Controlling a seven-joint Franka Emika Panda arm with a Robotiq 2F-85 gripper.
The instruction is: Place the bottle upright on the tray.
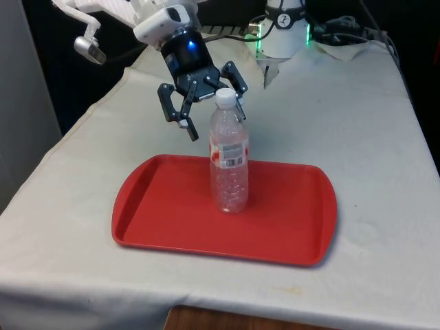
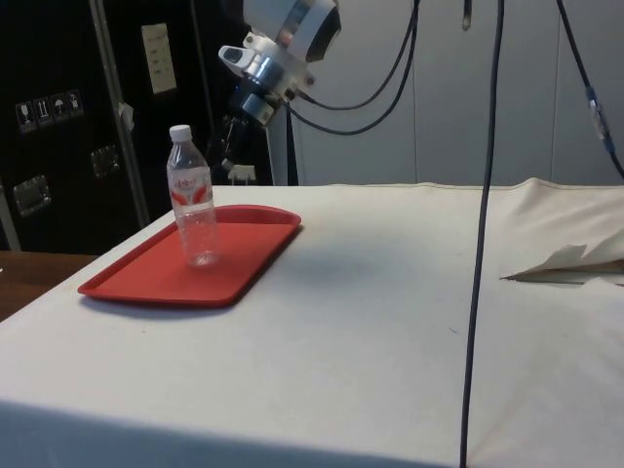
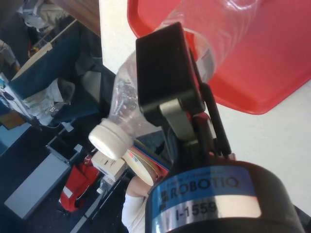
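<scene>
A clear plastic bottle (image 1: 229,165) with a white cap and a red label stands upright near the middle of the red tray (image 1: 158,206). My gripper (image 1: 213,113) is open, tilted, at the height of the bottle's neck, with its fingers spread to either side of the cap as the front view has it. From the side, the bottle (image 2: 195,210) stands on the tray (image 2: 146,278) and the gripper (image 2: 237,146) hangs a little behind it, apart from it. In the wrist view one black finger (image 3: 165,73) lies beside the bottle's shoulder (image 3: 126,97), over the tray (image 3: 272,58).
The tray lies near the table's front edge (image 1: 206,302). White cloth stretches bare to the front view's right (image 1: 385,179). A black cable (image 2: 483,195) hangs down in the side view, and a folded bit of cloth (image 2: 565,263) rises at the far right there.
</scene>
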